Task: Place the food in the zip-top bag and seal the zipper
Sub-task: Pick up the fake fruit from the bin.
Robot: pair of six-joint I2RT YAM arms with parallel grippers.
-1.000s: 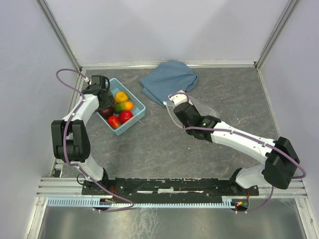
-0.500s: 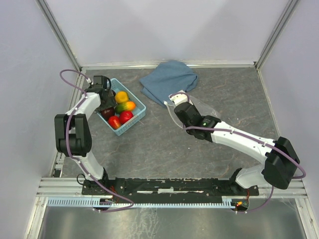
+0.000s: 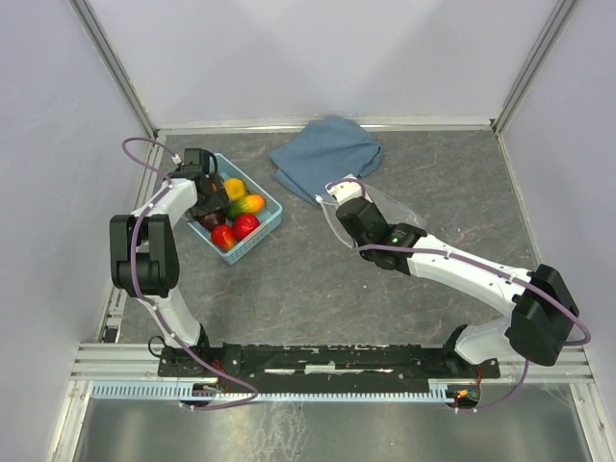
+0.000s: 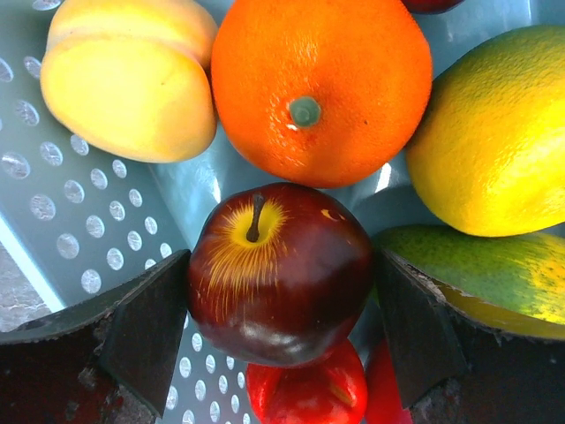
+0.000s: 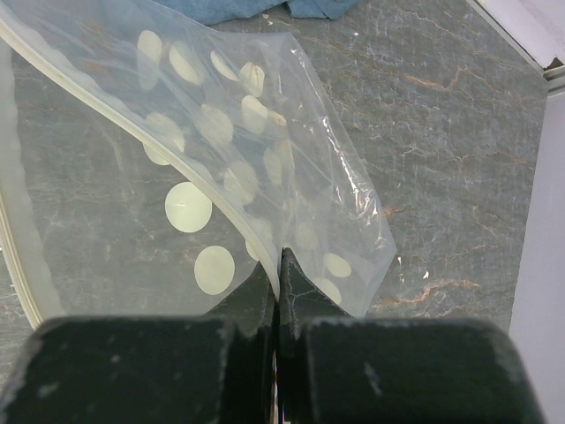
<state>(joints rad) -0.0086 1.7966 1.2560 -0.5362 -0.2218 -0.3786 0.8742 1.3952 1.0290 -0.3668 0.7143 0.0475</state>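
Observation:
The food (image 3: 236, 207) lies in a light-blue basket (image 3: 270, 205) at the left. My left gripper (image 3: 214, 204) is down in that basket. Seen from the left wrist, its open jaws (image 4: 282, 265) flank a dark red apple (image 4: 278, 291), close to both sides. An orange (image 4: 322, 88), a yellow fruit (image 4: 128, 79) and a yellow-green fruit (image 4: 494, 132) lie beyond it. My right gripper (image 3: 343, 204) is shut on the edge of the zip-top bag (image 3: 387, 207). The right wrist view has the gripper (image 5: 280, 265) pinching the dotted bag (image 5: 265, 150) at its pale zipper (image 5: 132, 126).
A folded blue cloth (image 3: 325, 154) lies at the back, touching the bag's far side. A red fruit (image 4: 309, 389) sits under the apple and a green one (image 4: 485, 274) beside the right finger. Walls stand close on three sides.
My left gripper has shifted slightly right, further over the fruit in the basket, and its jaws have widened. The right arm and the bag have stayed still.

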